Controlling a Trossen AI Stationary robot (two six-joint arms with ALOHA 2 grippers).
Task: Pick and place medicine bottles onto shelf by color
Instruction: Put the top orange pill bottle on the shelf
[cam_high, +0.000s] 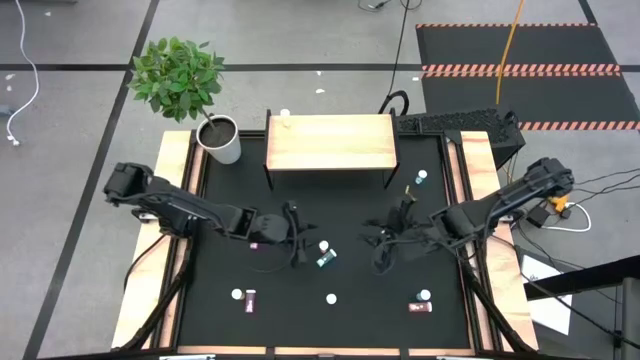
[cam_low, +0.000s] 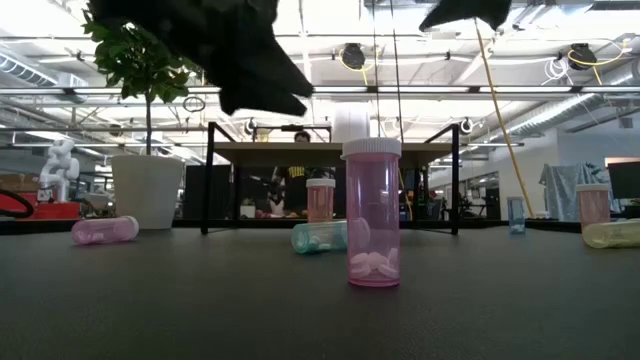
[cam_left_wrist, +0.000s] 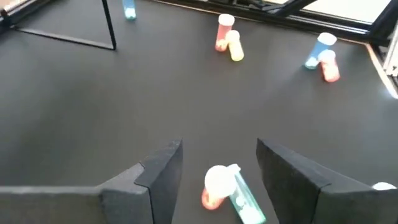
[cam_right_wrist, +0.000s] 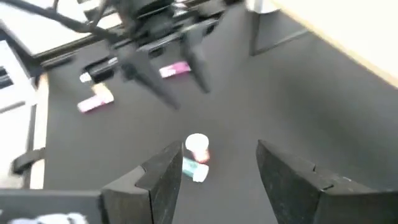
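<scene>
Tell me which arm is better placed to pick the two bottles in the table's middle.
Probably the left. Its open tool already frames the pink bottle and the teal bottle. The right tool, also open, looks slightly farther from them.

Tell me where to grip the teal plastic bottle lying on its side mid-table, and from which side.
Grip the teal bottle mid-body from straight above, fingers across its width: lying flat, only its curved flanks are free. An upright pink white-capped bottle stands close at one end, so keep off that end. The open left gripper hovers beside it.
</scene>
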